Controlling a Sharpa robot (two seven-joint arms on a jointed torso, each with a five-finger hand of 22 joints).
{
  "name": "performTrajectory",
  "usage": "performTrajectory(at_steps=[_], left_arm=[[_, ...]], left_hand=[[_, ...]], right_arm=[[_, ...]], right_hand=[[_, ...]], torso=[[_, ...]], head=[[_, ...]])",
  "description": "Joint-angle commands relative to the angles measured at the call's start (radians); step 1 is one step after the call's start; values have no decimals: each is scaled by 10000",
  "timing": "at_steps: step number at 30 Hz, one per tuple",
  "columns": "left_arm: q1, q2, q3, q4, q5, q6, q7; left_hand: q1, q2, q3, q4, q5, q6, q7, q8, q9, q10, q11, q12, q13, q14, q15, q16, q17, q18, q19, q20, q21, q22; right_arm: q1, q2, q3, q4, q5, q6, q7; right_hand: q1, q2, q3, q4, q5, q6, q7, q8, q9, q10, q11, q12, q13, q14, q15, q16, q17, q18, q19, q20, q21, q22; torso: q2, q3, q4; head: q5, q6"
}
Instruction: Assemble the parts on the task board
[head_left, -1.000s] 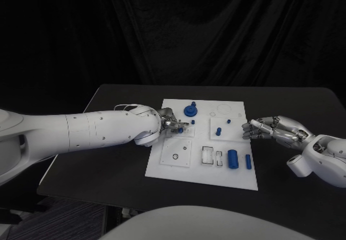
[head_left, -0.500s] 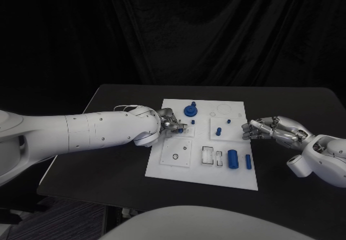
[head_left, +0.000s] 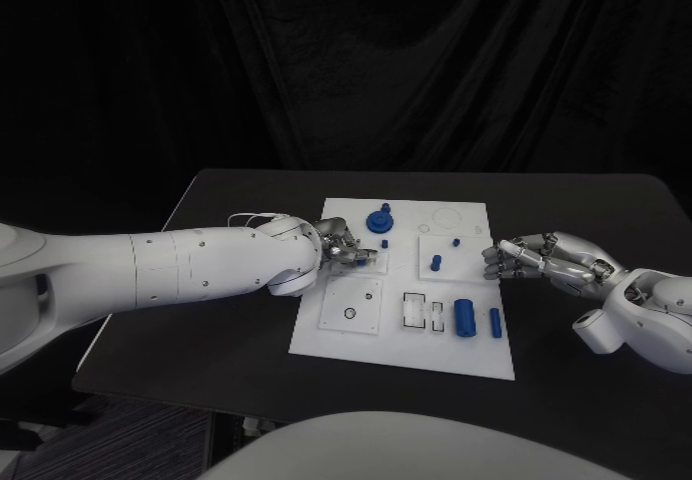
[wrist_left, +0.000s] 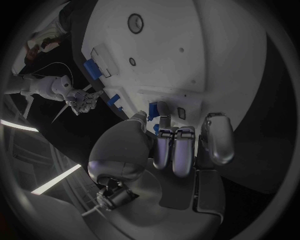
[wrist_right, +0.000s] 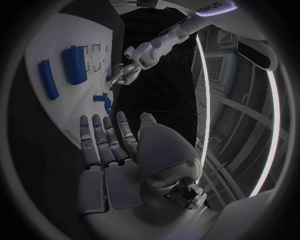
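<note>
Currently the small blue part (wrist_left: 154, 108) sits pinched in your left robot hand (head_left: 340, 250) over the white board (head_left: 361, 340) on the worktop; a tilted insertion could jam it. Right robot hand (head_left: 541, 258) hovers empty, fingers apart.

My head camera looks down from above at the whole board (head_left: 404, 280). Each wrist camera sits close behind its own hand, facing along the fingers. All three views share the board (wrist_left: 187, 45) (wrist_right: 69, 35).

White arms (head_left: 173, 265), silver robot hands (head_left: 541, 256).
</note>
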Motion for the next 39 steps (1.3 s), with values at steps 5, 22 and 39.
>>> performTrajectory(at_steps=[5, 22, 39], left_arm=[[-36, 73, -9, -58, -477, -26, -161], [-35, 84, -9, -165, -501, 7, -202], [-35, 177, -9, -246, -502, 323, -113]], left_hand=[[826, 379, 183, -277, -260, -264, -90, 365, 338, 1053, -100, 36, 2632, 1038, -126, 27, 2634, 28, 75, -62, -6, 1513], [1704, 458, 495, -730, -729, -399, -143, 571, 427, 1053, -149, 36, 2632, 1038, -168, 27, 2634, 5, 140, -100, 61, 1593], [1941, 397, 428, -733, -1547, -399, -123, 617, 325, 1053, -144, 36, 2632, 1038, -175, 27, 2634, -16, 192, -117, 114, 1654]], right_arm=[[-23, -8, 9, 8, -14, 138, -211], [-26, 27, 9, -25, -14, 255, -291], [-40, 58, 9, -45, -14, 424, -438]], right_hand=[[54, 35, 59, 25, 19, -57, 870, 64, -1, -34, -32, 58, -7, -64, -18, 39, -3, 116, -31, -25, 2, -12], [18, 57, 54, 37, -8, -38, 889, 84, 4, -18, -43, 73, -5, -70, -22, 50, -3, 118, -30, -26, 4, -17], [-19, 81, 50, 44, -28, -30, 901, 95, 7, -10, -46, 83, -4, -75, -24, 60, -4, 120, -30, -26, 6, -21]], torso=[[-5, -1, -10], [-1, 1, -4], [-2, -8, -7]], head=[[-22, -1], [-3, -1], [49, -1]])
